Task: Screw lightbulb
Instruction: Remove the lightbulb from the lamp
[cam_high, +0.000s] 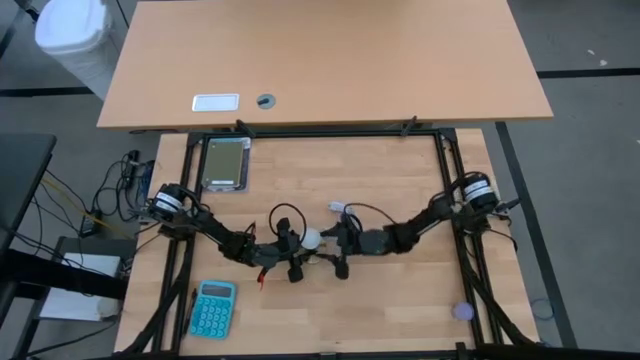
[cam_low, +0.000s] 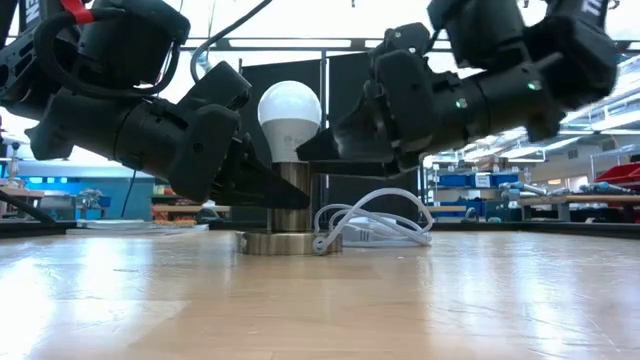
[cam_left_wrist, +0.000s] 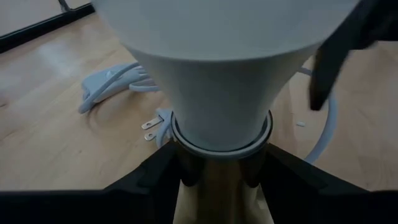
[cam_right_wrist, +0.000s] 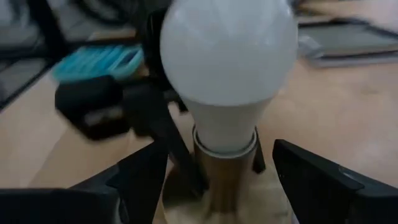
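The left gripper (cam_low: 268, 185) is clamped low around the brass socket (cam_low: 290, 185), its fingers (cam_left_wrist: 163, 180) pressed to the metal stem just under the bulb's collar, and the tips are in view near the bottom of the left wrist view. The right gripper (cam_low: 335, 150) is seen spread apart, with its fingers (cam_right_wrist: 134, 171) on either side of the socket and clear gaps showing, so nothing is gripped by it. The bulb (cam_low: 289, 118) is seated upright in the socket, which stands on a round base (cam_low: 285, 242) near the middle of the table (cam_high: 400, 290). From above, the bulb (cam_high: 311, 238) is only a small white dot between the two dark arms, and the socket is hidden under it. A white cord (cam_low: 375, 222) with its plug is coiled just beside the base, partly hidden behind it in the low view. A teal calculator (cam_high: 212, 307) is left near the front left edge, blurred in the right wrist view.
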